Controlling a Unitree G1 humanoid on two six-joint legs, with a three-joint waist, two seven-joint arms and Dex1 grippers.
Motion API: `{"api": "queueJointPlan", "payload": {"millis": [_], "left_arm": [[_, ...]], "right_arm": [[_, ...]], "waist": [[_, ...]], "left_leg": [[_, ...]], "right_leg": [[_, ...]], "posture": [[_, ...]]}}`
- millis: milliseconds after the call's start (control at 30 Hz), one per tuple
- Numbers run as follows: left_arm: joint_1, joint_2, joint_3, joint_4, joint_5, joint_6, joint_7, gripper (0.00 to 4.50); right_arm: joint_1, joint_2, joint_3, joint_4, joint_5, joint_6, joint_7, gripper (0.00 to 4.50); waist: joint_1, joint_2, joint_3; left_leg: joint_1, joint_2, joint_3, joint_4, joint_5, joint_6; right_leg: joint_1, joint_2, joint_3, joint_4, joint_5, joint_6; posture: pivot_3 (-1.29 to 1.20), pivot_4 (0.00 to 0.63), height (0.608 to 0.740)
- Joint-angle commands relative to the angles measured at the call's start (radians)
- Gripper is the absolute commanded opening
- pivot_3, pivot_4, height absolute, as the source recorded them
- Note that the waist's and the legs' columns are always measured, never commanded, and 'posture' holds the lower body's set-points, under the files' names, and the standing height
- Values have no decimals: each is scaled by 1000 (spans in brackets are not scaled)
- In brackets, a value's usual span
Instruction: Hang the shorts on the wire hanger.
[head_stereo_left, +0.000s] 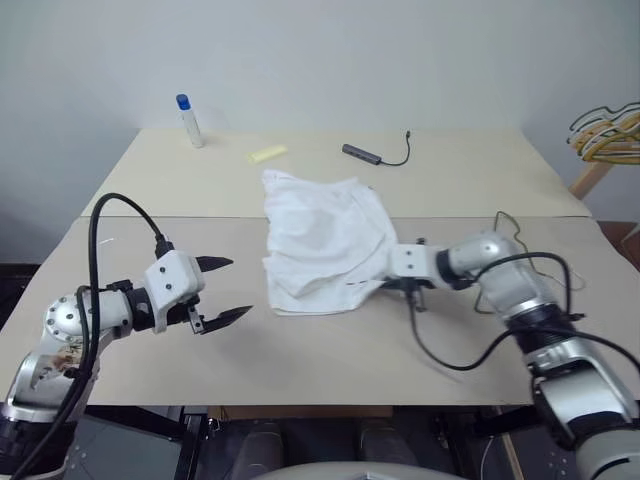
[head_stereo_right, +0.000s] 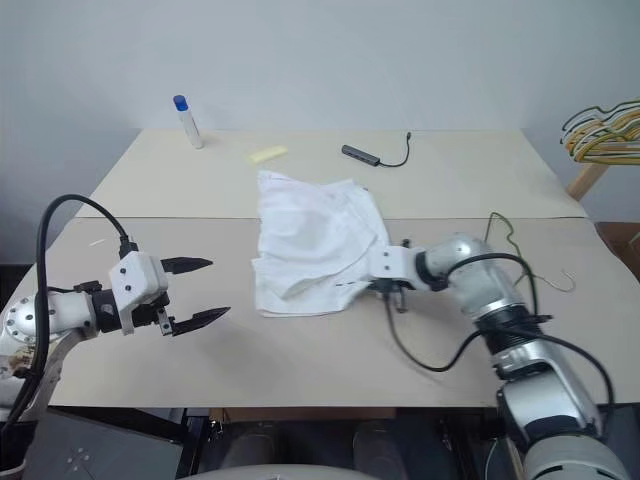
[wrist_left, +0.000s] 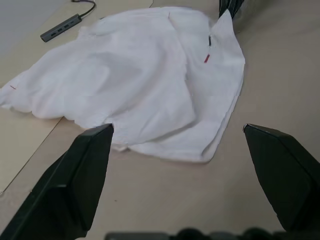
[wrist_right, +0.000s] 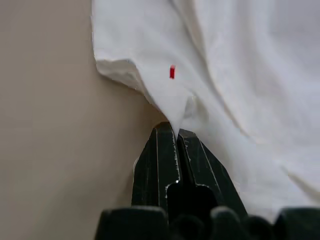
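Right wrist view: the right gripper (wrist_right: 177, 131) is seen with its two black fingers pressed together on the edge of the shorts (wrist_right: 240, 65), a small peak of white cloth being pinched at the tips just below a tiny red mark (wrist_right: 172, 71). From the head views, the shorts are seen lying crumpled on the table (head_stereo_left: 330, 350) near its middle, straddling the seam between the two boards, with the right gripper (head_stereo_left: 384, 283) at their right hem. A corner grip of this kind is judged to serve for lifting and spreading the cloth. The left gripper (head_stereo_left: 222, 291) is held above the table, apart from the shorts on their left, its fingers spread wide and aimed at the cloth, presumably in readiness for a second hold. A thin olive wire, taken to be the hanger (head_stereo_left: 510, 228), is glimpsed behind the right forearm; its full outline cannot be made out. A blue-capped bottle (head_stereo_left: 189, 121), a yellow slip (head_stereo_left: 267, 154) and a grey adapter (head_stereo_left: 362, 153) lie at the far edge, well apart from the work.
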Motion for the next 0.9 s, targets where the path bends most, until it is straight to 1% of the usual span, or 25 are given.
{"api": "queueJointPlan", "payload": {"millis": [33, 133, 267, 333, 367, 433, 567, 633, 667, 733, 767, 833, 900], "left_arm": [[-24, 5, 0, 0, 12, -24, 5, 4500], [-28, 7, -4, 6, 19, -30, 4, 4500], [-26, 12, 0, 10, 21, -35, 1, 4500], [-23, 16, 2, 11, 22, -38, -1, 4500], [-22, 16, 2, 10, 23, -39, -1, 4500], [-20, 16, 3, 9, 23, -40, -4, 4500], [-8, 16, -8, 6, 23, -43, -15, 4500], [-6, 17, -20, 9, 13, -40, -36, 4500], [-4, 18, -25, 10, 6, -39, -48, 4500], [-3, 19, -36, 14, 5, -42, -65, 4500], [-8, 12, -46, 20, 4, -42, -70, 4500], [-20, -3, -66, 29, -1, -40, -76, 4500], [-39, -30, -89, 34, -13, -29, -74, 4500]], "right_arm": [[-17, 96, 22, -105, 7, 148, -74, 30], [-47, 223, 80, -87, -42, 213, -169, 30], [-93, 346, 111, -38, -45, 283, -235, 30], [-108, 356, 149, -30, -61, 285, -227, 530], [-112, 350, 169, -31, -74, 281, -223, 678], [-111, 332, 192, -45, -83, 283, -211, 1385], [-67, 240, 205, -159, -55, 279, -136, 2629], [-42, 197, 178, -226, -5, 288, -89, 3274], [-32, 177, 166, -256, 21, 291, -63, 3671], [-17, 143, 138, -311, 70, 311, -33, 4286], [-10, 109, 111, -344, 99, 323, -11, 4401], [3, 48, 65, -393, 148, 334, 20, 4401], [18, -9, 24, -415, 168, 323, 22, 4401]], "waist": [[6, 0, 0], [8, -1, 0], [7, 0, 0], [9, -1, 0], [10, -1, 0], [15, -1, 0], [24, -1, 0], [22, -1, 0], [21, -1, 0], [20, -1, 0], [18, -1, 0], [18, -1, 0], [23, -1, 0]], "left_leg": [[0, 0, 0, 0, 0, 0], [0, 0, 0, 0, 0, 0], [-2, 0, 0, 0, 0, 0], [-2, 0, 0, 0, 0, 0], [-2, 0, -1, 0, 0, -1], [-2, 0, -1, 0, 0, -1], [-2, 0, -1, 0, 0, -1], [-3, 0, 0, 0, 0, -1], [-3, 0, 0, 0, 0, -1], [-3, 0, 0, 0, 0, 0], [-3, 0, 0, 0, 0, -1], [-3, 0, 0, 0, 0, 0], [-3, 0, 0, 0, 0, -1]], "right_leg": [[0, 0, 0, 0, 0, 0], [0, 0, -1, 0, 0, 0], [-3, 1, -1, 1, 0, 0], [-4, 1, -1, 1, 0, 0], [-4, 1, -1, 1, 0, 0], [-4, 1, -2, 1, 0, 0], [-4, 1, -2, 0, 0, 0], [-4, 1, -2, 0, 0, 0], [-4, 1, -2, 0, 0, 0], [-4, 1, -2, 0, 0, 0], [-4, 1, -2, 0, 0, 0], [-4, 1, -2, 0, 0, 0], [-4, 1, -2, -1, 0, 0]], "posture": [[39, 0, 740], [41, 0, 740], [42, 0, 740], [46, 0, 740], [46, 0, 740], [46, 0, 740], [31, 0, 740], [25, 0, 740], [22, 0, 740], [18, 0, 740], [12, 0, 740], [6, 0, 740], [1, 0, 740]]}}
